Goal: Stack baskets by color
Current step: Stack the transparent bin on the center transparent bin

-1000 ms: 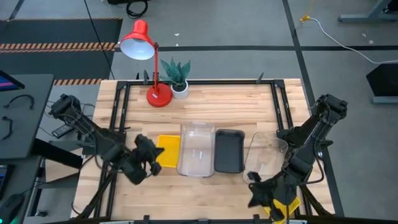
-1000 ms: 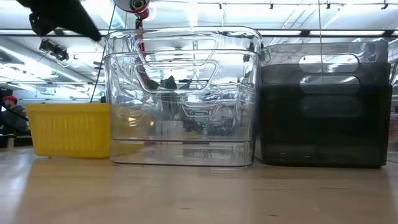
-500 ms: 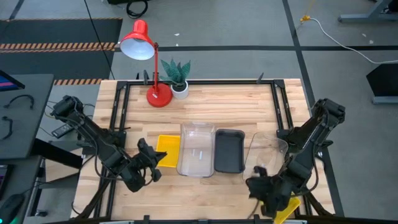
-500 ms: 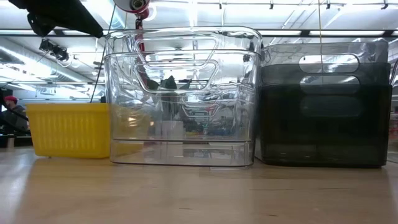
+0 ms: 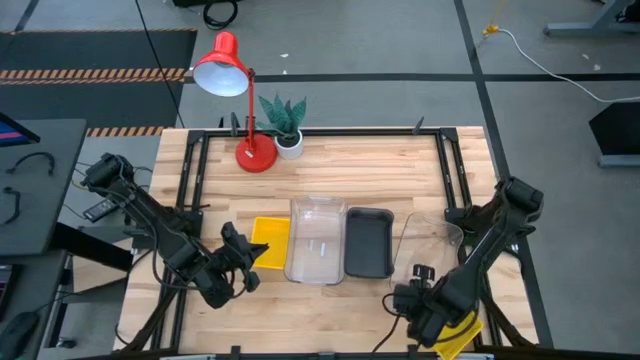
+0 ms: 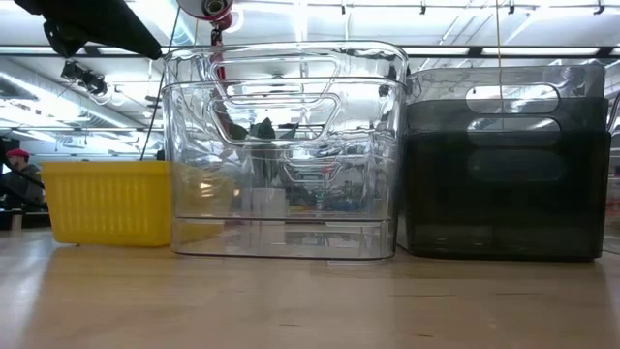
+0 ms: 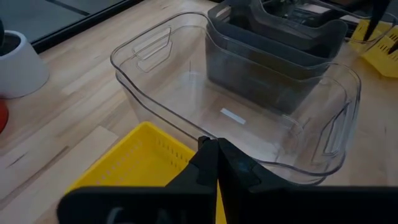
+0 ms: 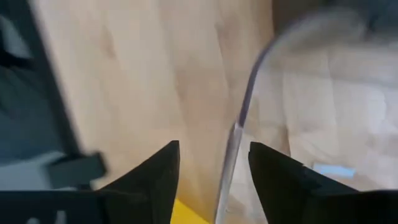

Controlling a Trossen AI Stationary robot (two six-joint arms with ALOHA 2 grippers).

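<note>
Clear, thin and slippery, the loose transparent basket (image 5: 430, 245) at my table's right edge wants a pinch on its stiff rim, which sits between my right gripper (image 8: 214, 171)'s spread fingers, while my left gripper (image 7: 216, 163) hangs clenched and empty above the yellow basket (image 7: 134, 165).

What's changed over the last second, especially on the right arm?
The right gripper came down and away from the table's near edge and opened its jaws; the yellow basket it was over now lies beside it, apparently let go. The left gripper drew back slightly from the other yellow basket and stays shut. The clear baskets and dark basket haven't moved.
</note>
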